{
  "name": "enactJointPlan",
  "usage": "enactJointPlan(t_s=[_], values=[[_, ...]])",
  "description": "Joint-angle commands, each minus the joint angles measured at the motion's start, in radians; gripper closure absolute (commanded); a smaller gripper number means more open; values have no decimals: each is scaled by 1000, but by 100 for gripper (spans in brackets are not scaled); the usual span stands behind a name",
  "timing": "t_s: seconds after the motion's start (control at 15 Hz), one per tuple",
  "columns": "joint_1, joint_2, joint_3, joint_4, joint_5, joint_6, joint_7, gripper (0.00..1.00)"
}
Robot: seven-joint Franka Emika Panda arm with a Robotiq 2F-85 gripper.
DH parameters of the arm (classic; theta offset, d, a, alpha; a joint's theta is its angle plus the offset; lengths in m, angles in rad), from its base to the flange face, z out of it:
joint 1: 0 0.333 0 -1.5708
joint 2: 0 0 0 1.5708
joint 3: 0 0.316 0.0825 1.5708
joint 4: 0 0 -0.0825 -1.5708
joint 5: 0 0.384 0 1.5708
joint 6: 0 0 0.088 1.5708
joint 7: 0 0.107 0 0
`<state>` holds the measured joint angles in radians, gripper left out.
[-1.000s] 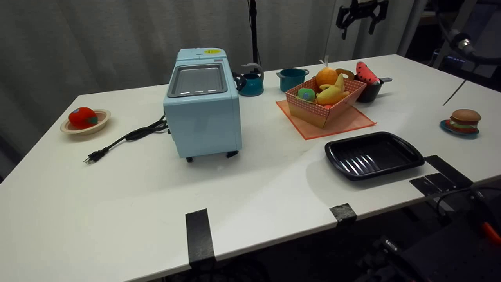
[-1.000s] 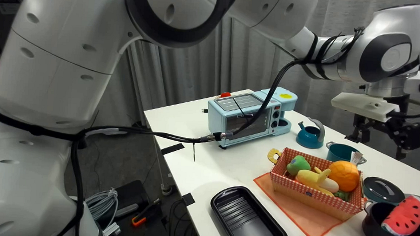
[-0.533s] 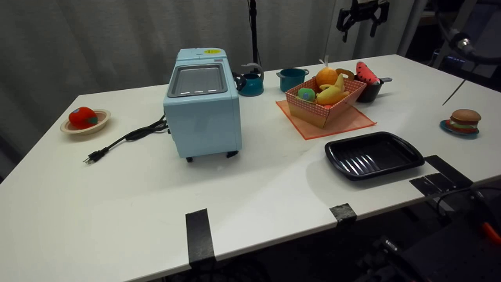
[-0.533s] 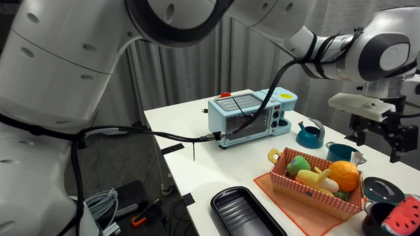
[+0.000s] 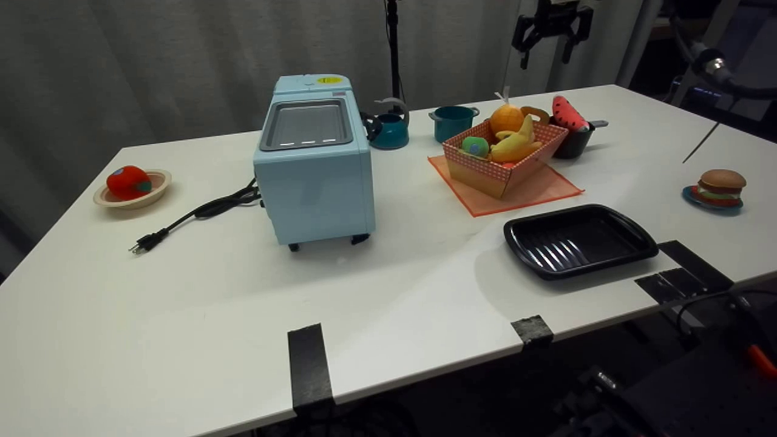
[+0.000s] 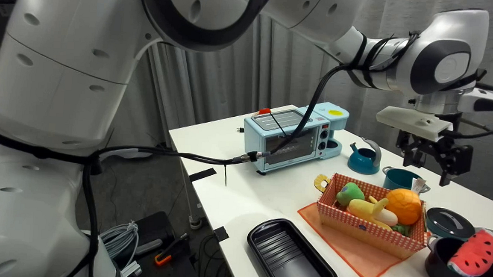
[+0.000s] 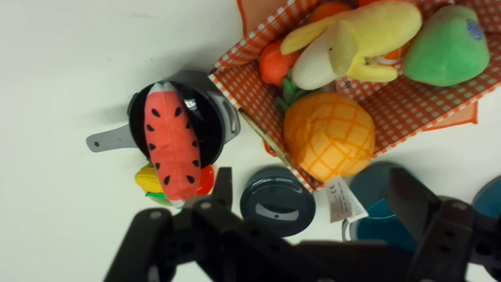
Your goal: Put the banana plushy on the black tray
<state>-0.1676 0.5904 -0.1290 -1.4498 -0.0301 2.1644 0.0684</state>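
Inside the gingham-lined basket (image 6: pixel 364 235), the banana plushy (image 7: pixel 377 29) lies beside a pear-shaped green plush (image 7: pixel 444 49) and an orange cross-hatched plush (image 7: pixel 330 133). A white tag (image 7: pixel 342 201) at the orange plush's edge bears a legible CE mark; its other print is too small to read. A round blue label (image 7: pixel 474 29) on the green plush and a yellow oval sticker (image 6: pixel 336 112) on the light-blue toaster oven (image 6: pixel 303 148) are illegible. The gripper (image 5: pixel 545 59) is positioned above the table (image 5: pixel 200 340), fingers spread apart. The black tray (image 5: pixel 583 240) rests on the table, near the basket.
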Motion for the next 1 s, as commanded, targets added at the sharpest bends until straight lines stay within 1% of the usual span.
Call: enactJointPlan(t_s=[0.0,0.2,0.47,0.73,0.93], values=[[-8,-96,50,-140,69,-14,-65,0],[7,-100,54,-219,85,45,-35,0],[18,-41,45,-269,71,151,-14,0],[13,42,54,-270,86,265,-17,0],[15,112,58,-239,84,307,-18,0]])
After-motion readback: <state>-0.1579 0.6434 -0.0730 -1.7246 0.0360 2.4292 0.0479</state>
